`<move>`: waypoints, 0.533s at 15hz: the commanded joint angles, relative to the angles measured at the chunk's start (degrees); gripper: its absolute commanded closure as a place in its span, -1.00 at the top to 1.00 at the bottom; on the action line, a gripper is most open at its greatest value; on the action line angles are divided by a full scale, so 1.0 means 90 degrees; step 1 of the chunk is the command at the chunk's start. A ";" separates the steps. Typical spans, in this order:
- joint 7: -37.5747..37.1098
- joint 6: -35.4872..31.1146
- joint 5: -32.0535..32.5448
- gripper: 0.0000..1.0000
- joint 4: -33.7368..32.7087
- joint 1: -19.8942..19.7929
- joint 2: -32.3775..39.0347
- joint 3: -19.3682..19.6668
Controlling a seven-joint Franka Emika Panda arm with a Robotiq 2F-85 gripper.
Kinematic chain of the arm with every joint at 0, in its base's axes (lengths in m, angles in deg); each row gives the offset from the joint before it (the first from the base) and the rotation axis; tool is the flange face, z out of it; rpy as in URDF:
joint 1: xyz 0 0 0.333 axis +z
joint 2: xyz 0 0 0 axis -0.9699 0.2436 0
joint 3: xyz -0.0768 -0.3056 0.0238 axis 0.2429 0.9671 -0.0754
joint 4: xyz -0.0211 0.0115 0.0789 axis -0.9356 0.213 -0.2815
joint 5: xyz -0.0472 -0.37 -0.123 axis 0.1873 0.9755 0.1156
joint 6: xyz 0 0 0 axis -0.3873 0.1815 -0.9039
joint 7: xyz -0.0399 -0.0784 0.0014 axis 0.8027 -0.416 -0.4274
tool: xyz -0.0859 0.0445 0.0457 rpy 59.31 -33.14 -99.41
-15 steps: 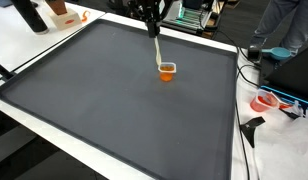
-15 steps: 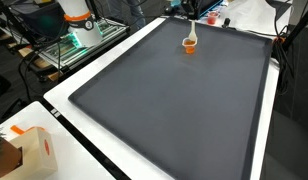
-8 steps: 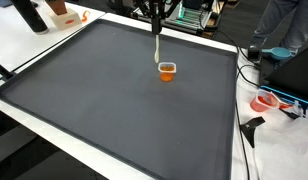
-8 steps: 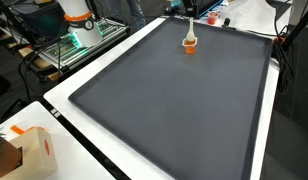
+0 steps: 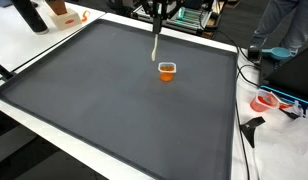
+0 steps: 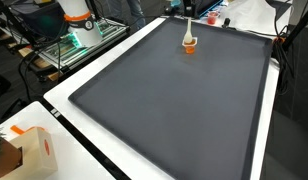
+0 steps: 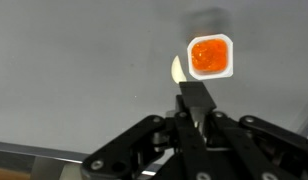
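A small orange cup with a white rim (image 5: 167, 70) stands on a large dark mat (image 5: 104, 110) near its far edge. It also shows in the exterior view (image 6: 190, 45) and in the wrist view (image 7: 211, 56). My gripper (image 5: 157, 20) hangs above the cup and is shut on the upper end of a white spoon (image 5: 155, 45). The spoon points down, and its tip is above the mat just beside the cup, clear of it. In the wrist view the spoon tip (image 7: 178, 70) sits left of the cup, beyond my shut fingers (image 7: 197, 100).
The mat lies on a white table (image 6: 64, 95). A cardboard box (image 6: 32, 150) stands at one corner. A red and white object (image 5: 266, 102) and black cables lie off the mat's side. A rack with equipment (image 6: 79, 30) stands beside the table.
The gripper has moved slightly with the spoon. The spoon's tip, which was at the orange cup's edge, has moved a little away and hangs beside it. The cup has not moved.
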 commanded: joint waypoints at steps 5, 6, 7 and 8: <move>-0.3291 0.1851 0.2689 -0.94 -0.0665 0.0651 0.0206 -0.0703; -0.3659 0.2117 0.2980 -0.94 -0.0796 0.0731 0.0325 -0.0774; -0.4093 0.2386 0.3336 -0.94 -0.0923 0.0817 0.0465 -0.0827; -0.4365 0.2651 0.3563 -0.94 -0.1052 0.0910 0.0624 -0.0872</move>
